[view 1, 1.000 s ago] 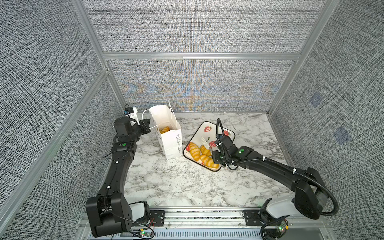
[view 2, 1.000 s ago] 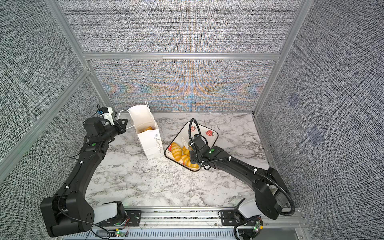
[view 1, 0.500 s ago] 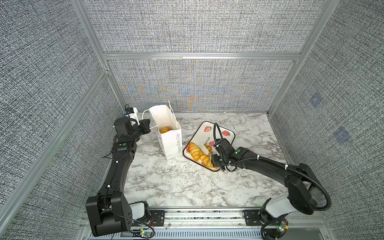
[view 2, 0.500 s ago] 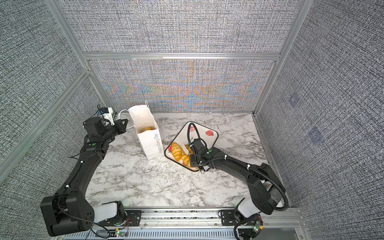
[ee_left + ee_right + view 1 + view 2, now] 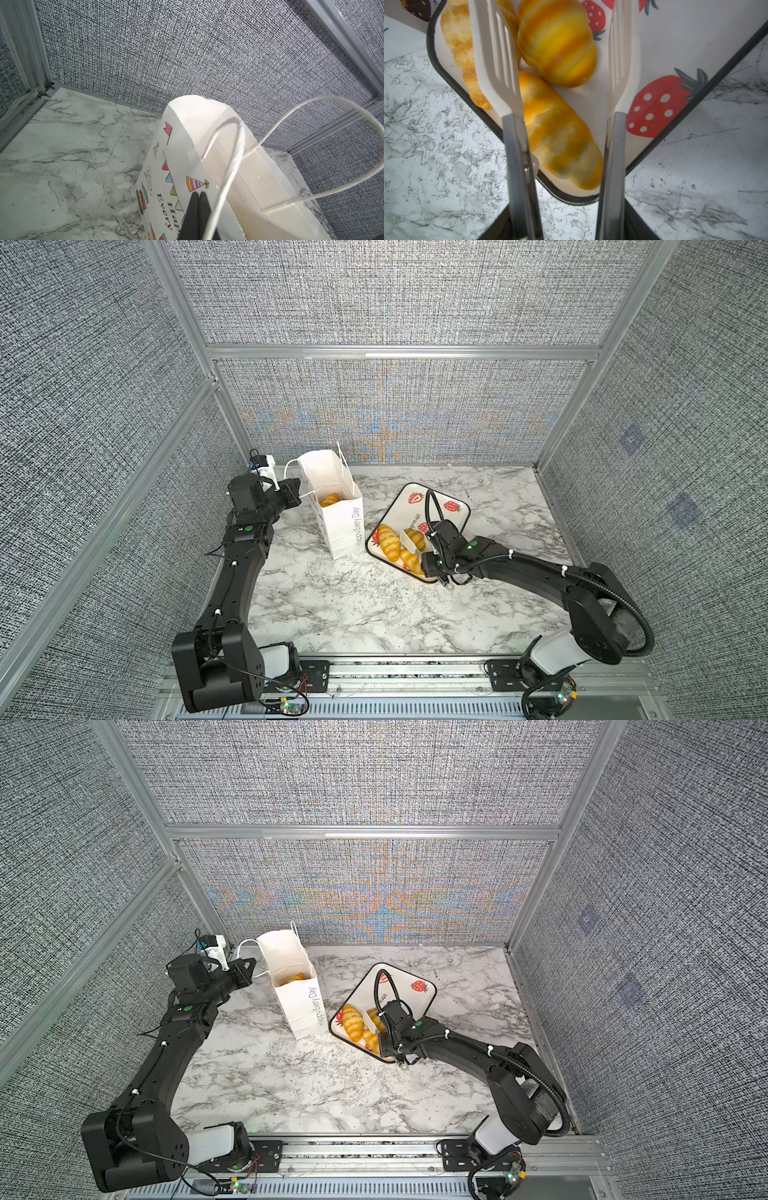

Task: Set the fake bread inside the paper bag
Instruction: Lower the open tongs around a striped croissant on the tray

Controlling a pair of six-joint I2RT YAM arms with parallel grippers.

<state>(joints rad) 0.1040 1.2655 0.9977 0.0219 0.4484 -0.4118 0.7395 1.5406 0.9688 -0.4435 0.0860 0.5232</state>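
Over at the strawberry tray [image 5: 675,41], my right gripper [image 5: 429,558] was clamped on the metal arms of the white tongs [image 5: 496,62]. It squeezed them only partway, so the two slotted blades stood apart, one either side of a plump roll [image 5: 556,43] of fake bread, with no contact that I could see. A long loaf [image 5: 560,133] lay under the tongs' arms, touching that roll, and a paler piece [image 5: 458,47] sat beyond one blade by the black rim. Wide blades made sense: these rolls looked glossy and rounded, and I judged they would squirt out of a narrow pinch.

Across the marble table [image 5: 353,605], my left gripper [image 5: 198,197] had its jaws pressed fully together at the mouth of the paper bag [image 5: 343,526], beside the cord handle [image 5: 230,166]. Whether any cord was caught between them, I couldn't tell. It was steadying the bag upright and open, I reckoned. One golden piece [image 5: 330,499] already lay inside.
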